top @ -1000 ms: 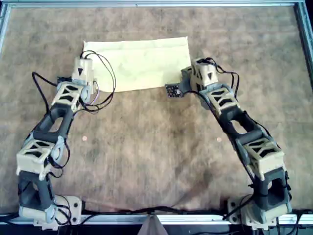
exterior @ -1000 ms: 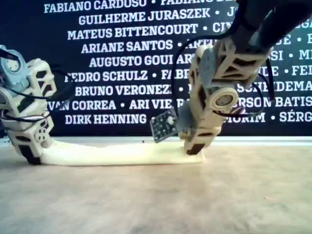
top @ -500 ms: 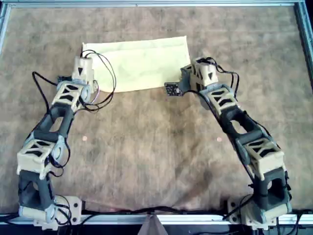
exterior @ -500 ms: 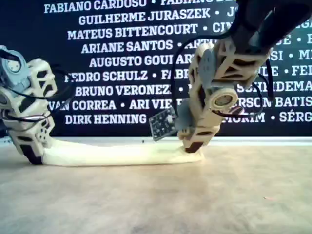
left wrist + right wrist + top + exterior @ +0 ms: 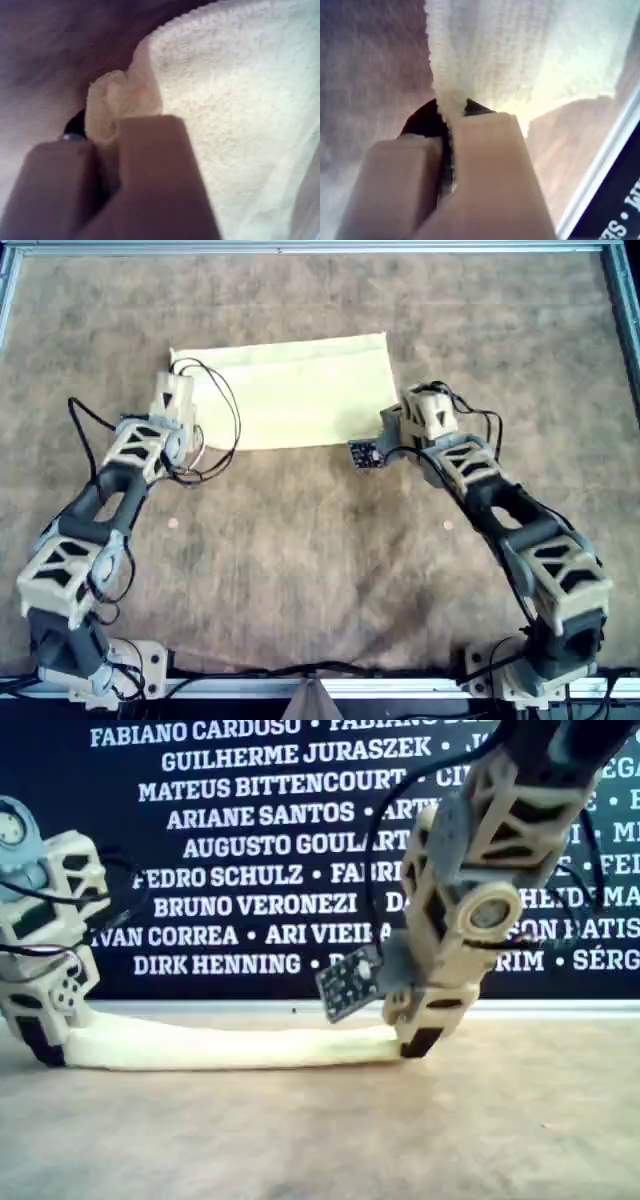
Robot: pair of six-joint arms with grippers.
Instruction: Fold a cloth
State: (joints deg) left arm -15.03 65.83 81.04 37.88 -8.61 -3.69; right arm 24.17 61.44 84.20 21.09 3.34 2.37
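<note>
my first pincer [image 5: 107, 150] and my second pincer [image 5: 447, 145] each pinch a corner of the cloth [image 5: 290, 390], a flat strip toward the far middle of the worktop [image 5: 320, 570]. judging by this, a fold is underway; next calls for moving both corners together. brown worktop lies open all round.

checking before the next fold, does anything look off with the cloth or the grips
Nothing stands out. The cloth lies flat and roughly square to the table, with each near corner pinched: one by my first gripper, one by my second gripper. The fabric is bunched only at those pinches.
</note>
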